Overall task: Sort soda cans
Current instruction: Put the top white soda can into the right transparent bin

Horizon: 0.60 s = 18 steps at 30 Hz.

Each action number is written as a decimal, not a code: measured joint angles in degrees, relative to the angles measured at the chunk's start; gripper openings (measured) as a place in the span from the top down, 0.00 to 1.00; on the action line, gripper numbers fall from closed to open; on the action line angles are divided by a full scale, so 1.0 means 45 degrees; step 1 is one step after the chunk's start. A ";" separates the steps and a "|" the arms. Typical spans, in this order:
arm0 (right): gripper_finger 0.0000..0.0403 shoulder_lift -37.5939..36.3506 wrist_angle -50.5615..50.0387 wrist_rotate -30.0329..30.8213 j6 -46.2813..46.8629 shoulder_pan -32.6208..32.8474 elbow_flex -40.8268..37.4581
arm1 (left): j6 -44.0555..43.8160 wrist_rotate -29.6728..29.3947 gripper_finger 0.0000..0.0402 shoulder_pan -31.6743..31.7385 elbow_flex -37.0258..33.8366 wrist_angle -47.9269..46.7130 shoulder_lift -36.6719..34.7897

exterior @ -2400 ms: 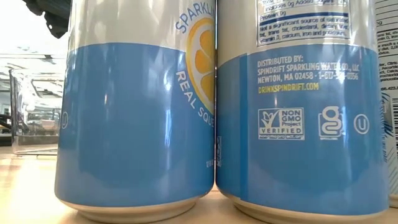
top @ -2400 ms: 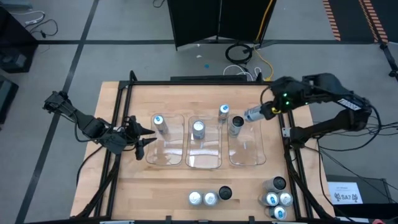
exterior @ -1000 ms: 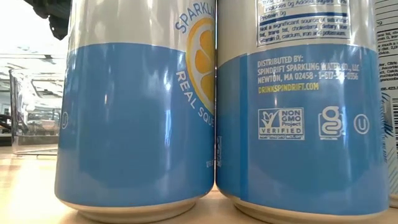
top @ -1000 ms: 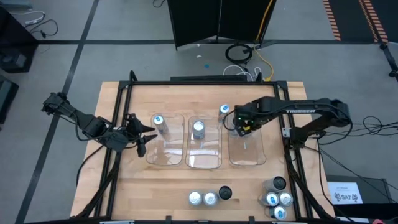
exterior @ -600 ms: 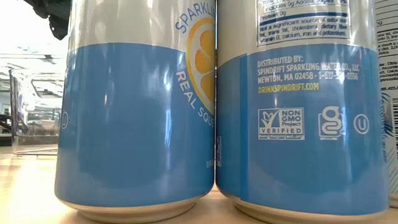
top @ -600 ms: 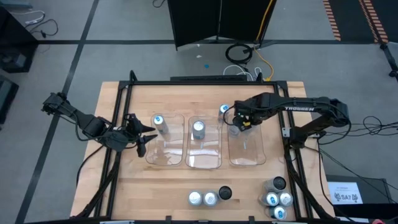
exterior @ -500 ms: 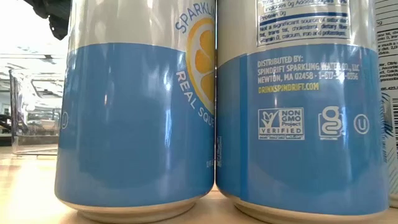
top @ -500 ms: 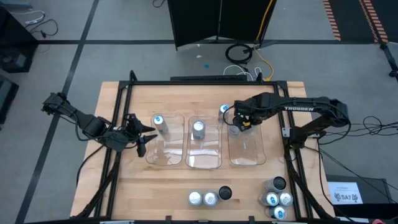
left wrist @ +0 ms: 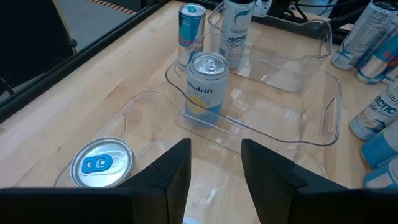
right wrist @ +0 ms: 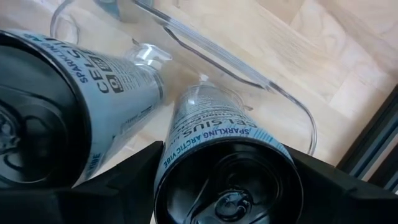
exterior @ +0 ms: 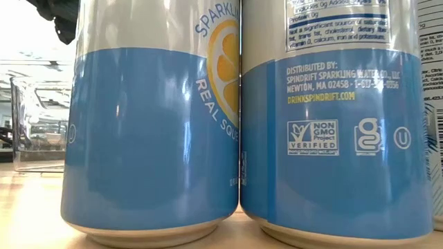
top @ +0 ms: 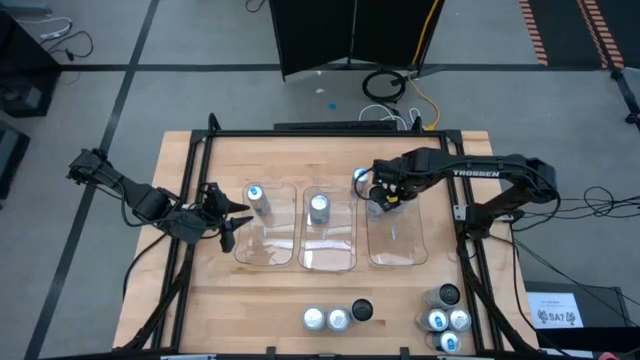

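Observation:
My right gripper (top: 381,194) is over the far end of the right clear tray (top: 410,250), part open around a black-topped Celsius can (right wrist: 227,168). A second black-topped Celsius can (right wrist: 43,118) stands close beside it in that tray. My left gripper (top: 228,215) waits open at the left tray's outer side. A blue-marked can (top: 256,197) stands in the left tray. A Spindrift can (top: 319,207) stands in the middle tray. Another blue-topped can (top: 360,177) stands on the table beyond the trays. My right gripper has the Celsius can between its two fingers (right wrist: 124,180), one on each side of the can's wall just below the top rim (right wrist: 171,155). The fingers come from above, pointing down along the can. The can's lower end reaches down inside the tray; whether it rests there I cannot tell.
Three cans (top: 337,318) stand at the table's near edge, several more (top: 447,318) in the near right corner. Two blue Spindrift cans (exterior: 152,124) fill the low view. A black frame (top: 190,200) borders the table.
My right gripper has carried the Celsius can a little toward the table's left and near edge, closer to the can standing in the right tray. The left arm has kept still.

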 joint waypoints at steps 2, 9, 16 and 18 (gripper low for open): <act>0.33 0.0003 -0.0008 -0.0016 -0.0046 0.0000 -0.0001 | -0.0002 0.0004 0.62 0.0000 0.0000 0.0000 -0.0003; 0.32 -0.0246 -0.0291 -0.0108 -0.0058 0.0005 -0.0064 | -0.0001 0.0005 0.62 0.0000 0.0000 -0.0005 -0.0004; 0.32 -0.0274 -0.0340 -0.0109 -0.0340 0.0005 -0.0070 | -0.0002 0.0010 0.62 0.0000 0.0000 -0.0005 0.0000; 0.32 -0.0277 -0.0340 -0.0114 -0.0328 0.0005 -0.0070 | -0.0002 0.0008 0.62 0.0000 0.0000 -0.0005 -0.0005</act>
